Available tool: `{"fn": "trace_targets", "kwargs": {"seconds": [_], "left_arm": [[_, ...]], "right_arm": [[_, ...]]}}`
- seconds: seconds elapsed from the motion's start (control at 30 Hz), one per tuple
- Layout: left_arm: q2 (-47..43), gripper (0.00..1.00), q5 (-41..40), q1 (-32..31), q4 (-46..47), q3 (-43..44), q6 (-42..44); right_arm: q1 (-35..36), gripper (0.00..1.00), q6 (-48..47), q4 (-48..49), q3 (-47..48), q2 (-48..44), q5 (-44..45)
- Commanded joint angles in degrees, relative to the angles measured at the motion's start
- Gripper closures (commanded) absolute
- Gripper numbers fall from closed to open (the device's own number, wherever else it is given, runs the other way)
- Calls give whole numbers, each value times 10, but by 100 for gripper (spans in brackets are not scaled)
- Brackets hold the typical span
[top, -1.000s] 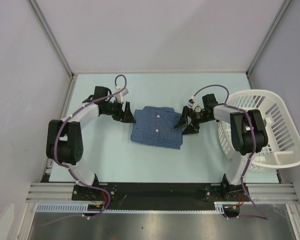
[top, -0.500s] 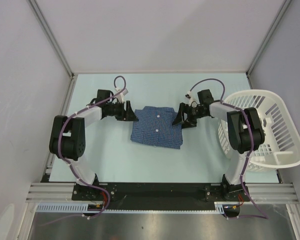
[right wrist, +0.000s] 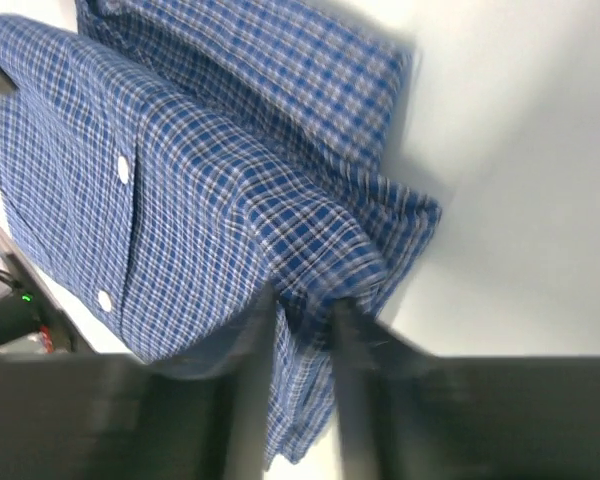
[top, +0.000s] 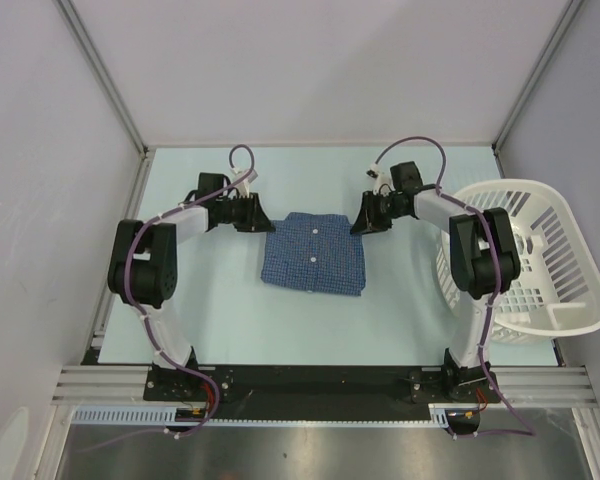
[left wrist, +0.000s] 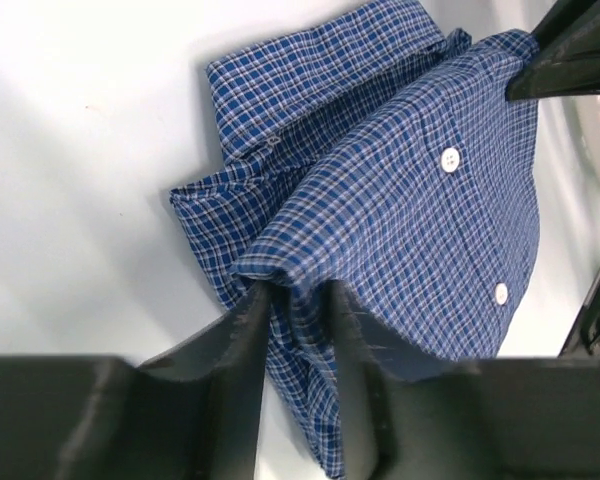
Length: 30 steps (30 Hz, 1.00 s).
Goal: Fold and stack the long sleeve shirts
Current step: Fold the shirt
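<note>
— Blue checked shirt (top: 312, 253): where was it?
— Folded at the middle of the table (top: 230, 310), left of the white basket (top: 570, 300).
— And the grippers?
— The left gripper (top: 266, 224) had its fingers (left wrist: 242, 350) pinched on the shirt's far left corner. The right gripper (top: 360, 224) was clamped on the far right corner.

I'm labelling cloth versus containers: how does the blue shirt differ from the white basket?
The blue shirt is soft checked cloth, folded flat; the white basket is rigid slatted plastic. The shirt lies in the middle, the basket at the right edge. The left gripper and right gripper pinch the shirt's far corners; neither holds the basket. Both rest on the table.
</note>
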Motion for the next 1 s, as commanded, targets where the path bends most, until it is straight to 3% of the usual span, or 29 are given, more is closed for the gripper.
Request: {"fn": "trace_targets", "kwargs": {"seconds": [0.0,0.07,0.13,0.27,0.53,0.77,0.8,0.87,0.9,0.97], "left_arm": [[6,79,20,-3,27,28,-6],[3,92,35,-1,26,31,-4],[-13,100,42,1,23,31,-1],[-29,100,23,3,38,32,-6],[77,100,-29,4,33,107,-7],[146,100,-106,10,-47,178,-44],[146,98,-113,10,-47,178,-43],[143,72,-125,11,-60,183,-42],[141,64,-123,12,-65,185,-39],[127,52,-105,19,-63,174,-38]], "right_arm": [[4,84,-14,-4,43,14,2],[4,98,-11,-5,52,5,-10],[2,100,-3,1,53,-5,-27],[-6,100,17,31,60,-2,-31],[-24,100,-2,31,155,100,14],[-16,100,2,35,211,156,22],[-15,97,-1,33,215,156,29],[-13,84,-6,31,217,151,32],[-13,72,-14,26,220,149,33],[-14,63,-22,5,232,133,32]]}}
